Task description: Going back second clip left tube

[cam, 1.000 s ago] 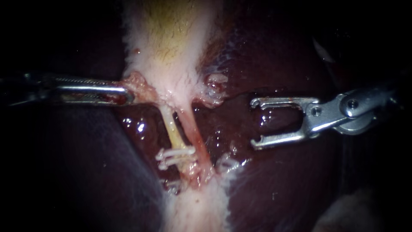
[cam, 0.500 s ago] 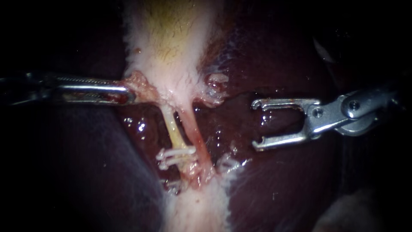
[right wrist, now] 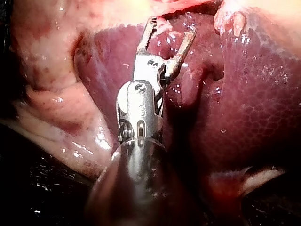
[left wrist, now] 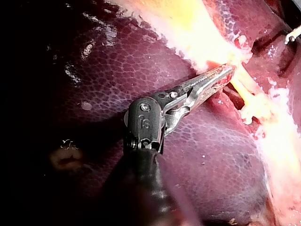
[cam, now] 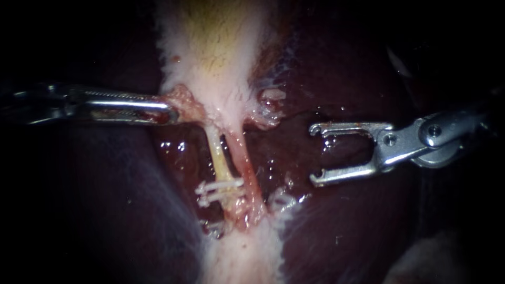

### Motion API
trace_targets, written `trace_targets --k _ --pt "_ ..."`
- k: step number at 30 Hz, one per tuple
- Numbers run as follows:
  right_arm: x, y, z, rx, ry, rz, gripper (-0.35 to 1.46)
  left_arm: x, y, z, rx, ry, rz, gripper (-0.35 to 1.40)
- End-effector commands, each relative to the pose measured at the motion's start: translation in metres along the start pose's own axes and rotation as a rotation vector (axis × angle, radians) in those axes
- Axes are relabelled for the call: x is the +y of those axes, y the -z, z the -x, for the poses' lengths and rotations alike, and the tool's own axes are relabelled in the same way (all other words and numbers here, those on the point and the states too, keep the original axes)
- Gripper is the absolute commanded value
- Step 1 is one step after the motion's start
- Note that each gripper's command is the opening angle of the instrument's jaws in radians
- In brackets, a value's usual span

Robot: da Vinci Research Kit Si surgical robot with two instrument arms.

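Observation:
Two tubes run down from the pale gallbladder (cam: 210, 47): a yellow left tube (cam: 218, 158) and a pink right tube (cam: 246, 165). Two white clips (cam: 218, 190) lie side by side across the left tube low down, and wet, glistening tissue (cam: 210, 229) shows below them. My left instrument (cam: 171, 113) is shut on reddish tissue at the gallbladder's lower left edge; in the left wrist view its jaws (left wrist: 225, 73) meet that tissue beside the yellow tube (left wrist: 244, 87). My right instrument (cam: 314, 155) (right wrist: 172, 27) hangs open and holds nothing, well to the right of the tubes.
Dark red liver (cam: 342, 221) (right wrist: 254, 94) lies on both sides of the tubes and under the right instrument. A pale band of tissue (cam: 242, 257) continues below the clips. Wet, glistening patches sit between the tubes and the right instrument's jaws.
The left instrument has drawn the held tissue a little to the right and up, so the tubes stand straighter. The right instrument has barely moved and stays open.

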Motion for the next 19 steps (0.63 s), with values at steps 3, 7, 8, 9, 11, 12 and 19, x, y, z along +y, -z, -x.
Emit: trace_targets --k 3,7,8,9,11,12,19 --pt "0.0000 0.0001 0.0000 0.000 0.000 0.000 0.50 -0.0002 -0.0006 0.0003 -0.003 -0.001 -0.006 -0.35" --pt "0.0000 0.0001 0.0000 0.000 0.000 0.000 0.50 -0.0004 -0.0014 0.0006 -0.004 -0.003 -0.011 -0.35" --pt "0.0000 0.0001 0.0000 0.000 0.000 0.000 0.50 -0.0005 -0.0016 0.0006 -0.004 -0.003 -0.012 -0.35" --pt "0.0000 0.0001 0.0000 0.000 0.000 0.000 0.50 -0.0006 -0.0018 0.0007 -0.005 -0.004 -0.010 -0.35" --pt "0.0000 0.0001 0.0000 0.000 0.000 0.000 0.50 -0.0007 -0.0020 0.0010 -0.004 -0.005 -0.011 -0.35" --pt "0.0000 0.0001 0.0000 0.000 0.000 0.000 0.50 -0.0007 -0.0020 0.0010 -0.004 -0.005 -0.011 -0.35" --pt "0.0000 0.0001 0.0000 0.000 0.000 0.000 0.50 -0.0007 -0.0020 0.0010 -0.008 -0.006 -0.009 -0.35"
